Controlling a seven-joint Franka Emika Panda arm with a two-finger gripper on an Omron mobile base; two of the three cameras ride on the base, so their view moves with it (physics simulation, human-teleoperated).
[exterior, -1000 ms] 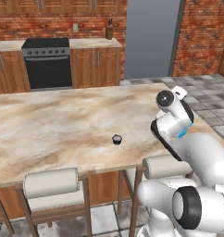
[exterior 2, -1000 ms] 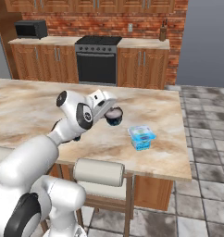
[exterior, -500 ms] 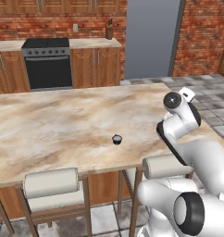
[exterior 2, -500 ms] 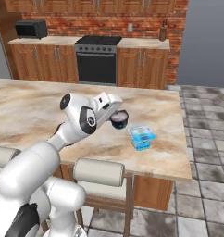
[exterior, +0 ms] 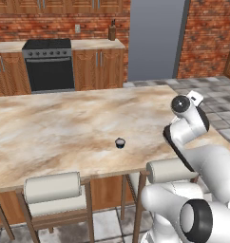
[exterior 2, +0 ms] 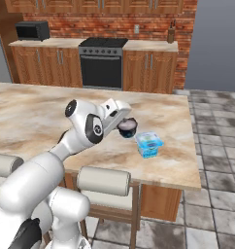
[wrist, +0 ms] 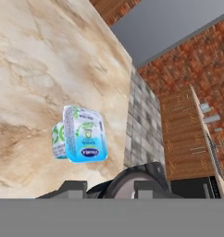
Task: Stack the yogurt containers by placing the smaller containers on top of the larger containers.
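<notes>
While the other small cup (exterior: 120, 143) sits unmoved on the bench (exterior: 55, 133), the fingers (exterior 2: 123, 127), clamped on a dark cup (exterior 2: 127, 127), have carried it closer to the blue tub (exterior 2: 149, 144).

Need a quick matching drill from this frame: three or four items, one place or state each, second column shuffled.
Items:
1. blue yogurt tub
2. dark cup in the gripper
3. dark cup alone on the counter
4. black oven

Places or states:
A. against the brick back wall
B. held above the counter
C. sits mid-counter, far from the arm
D. near the counter's right end

Pairs: 1-D, 2-B, 3-C, 4-A
</notes>
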